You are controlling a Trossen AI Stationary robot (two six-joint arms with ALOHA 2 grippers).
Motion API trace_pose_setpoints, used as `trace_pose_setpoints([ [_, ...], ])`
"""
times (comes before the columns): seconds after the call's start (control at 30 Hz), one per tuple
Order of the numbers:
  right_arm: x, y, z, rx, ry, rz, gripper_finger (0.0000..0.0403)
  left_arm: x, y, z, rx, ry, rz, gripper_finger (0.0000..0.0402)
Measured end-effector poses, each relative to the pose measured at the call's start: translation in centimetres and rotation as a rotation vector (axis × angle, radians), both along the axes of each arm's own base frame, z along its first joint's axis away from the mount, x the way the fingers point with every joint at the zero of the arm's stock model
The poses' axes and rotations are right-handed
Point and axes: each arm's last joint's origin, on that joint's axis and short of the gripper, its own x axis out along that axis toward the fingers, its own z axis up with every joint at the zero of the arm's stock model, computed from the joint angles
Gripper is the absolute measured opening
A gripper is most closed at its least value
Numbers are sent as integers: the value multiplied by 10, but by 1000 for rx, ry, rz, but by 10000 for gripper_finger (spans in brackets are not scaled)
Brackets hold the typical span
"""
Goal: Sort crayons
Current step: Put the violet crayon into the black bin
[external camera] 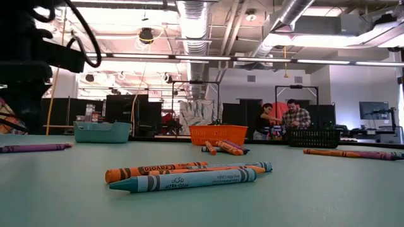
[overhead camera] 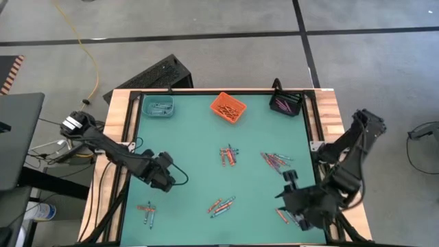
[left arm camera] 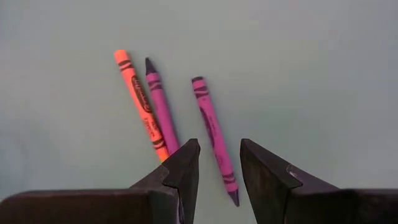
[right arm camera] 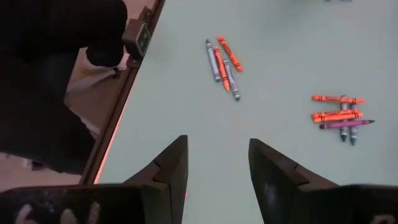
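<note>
Hovering over the worktop's [overhead camera: 206, 171] left side, the left pincer [left arm camera: 219, 163] stands part open with nothing gripped, above three crayons [left arm camera: 210, 127]: two purple, one orange. The right pincer [right arm camera: 217, 163], at the near right corner, gapes empty. More crayons lie in scattered clusters on the green surface. Beyond the teal bin [external camera: 101, 132], orange bin [external camera: 218, 134] and black bin [external camera: 314, 137], two people [external camera: 284, 118] stand in the room.

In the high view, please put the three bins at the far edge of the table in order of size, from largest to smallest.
1. The orange bin looks largest.
2. The teal bin and the black bin look about alike in that view, so I would not rank one over the other.
</note>
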Motion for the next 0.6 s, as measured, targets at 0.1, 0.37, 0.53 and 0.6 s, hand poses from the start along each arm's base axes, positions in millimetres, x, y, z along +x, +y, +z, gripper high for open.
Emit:
trace_pose_setpoints([
  [0.1, -5, 9, -4, -24, -12, 9, 162, 4, 5, -2, -12, 25, -2, 107],
  [0.37, -6, 13, -7, -40, -20, 5, 162, 13, 13, -17, -38, 124, -21, 107],
  [0.53, -6, 13, -7, -40, -21, 4, 162, 21, 13, -26, -73, 141, -52, 107],
  [0.6, -6, 13, -7, -40, -21, 4, 162, 24, 14, -28, -84, 146, -66, 107],
])
